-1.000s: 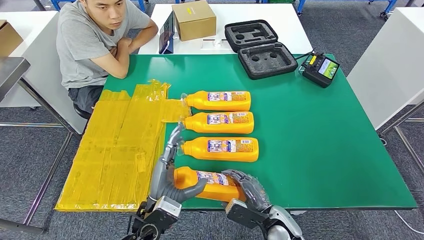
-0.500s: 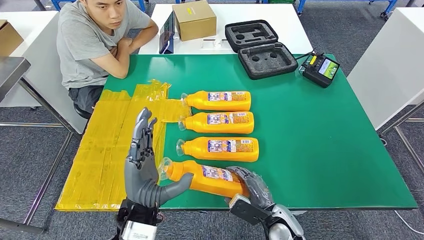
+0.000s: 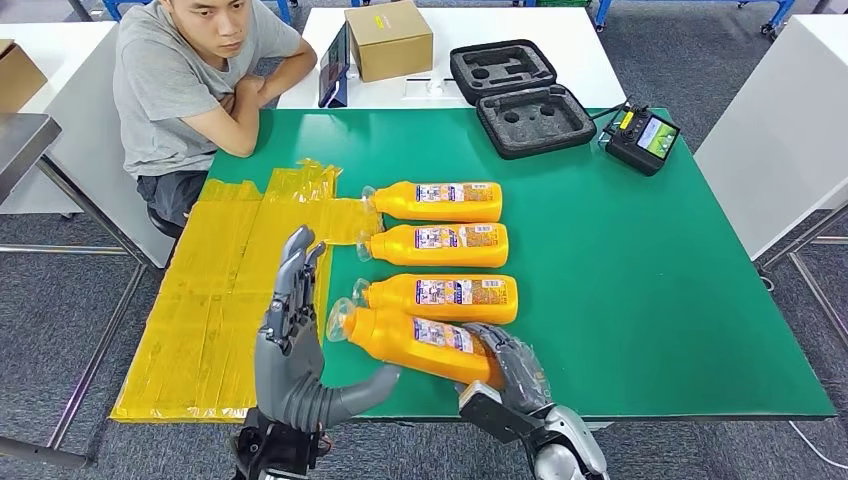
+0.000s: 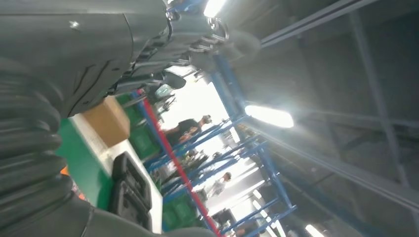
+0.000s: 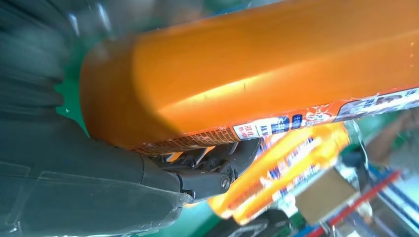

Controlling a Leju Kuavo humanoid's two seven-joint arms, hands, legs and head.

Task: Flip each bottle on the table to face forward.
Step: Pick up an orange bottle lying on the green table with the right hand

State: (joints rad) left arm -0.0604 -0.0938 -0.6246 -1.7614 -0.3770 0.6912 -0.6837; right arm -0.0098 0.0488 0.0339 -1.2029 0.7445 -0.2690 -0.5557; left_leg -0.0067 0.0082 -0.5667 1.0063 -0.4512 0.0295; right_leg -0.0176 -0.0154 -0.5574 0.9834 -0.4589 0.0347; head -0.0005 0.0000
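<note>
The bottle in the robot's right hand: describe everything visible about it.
The held bottle is orange, looks like glossy plastic, with a clear cap at its left end and a printed label along its body. It lies roughly on its side, cap end tilted up off the green table, nearest the robot in a row of four. The right hand grips its base end; the left hand stands open beside it.

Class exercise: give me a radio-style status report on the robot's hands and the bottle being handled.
Right hand grips the nearest bottle at its base, neck raised. Left hand open, upright beside its neck. Next bottle lies very close behind.
</note>
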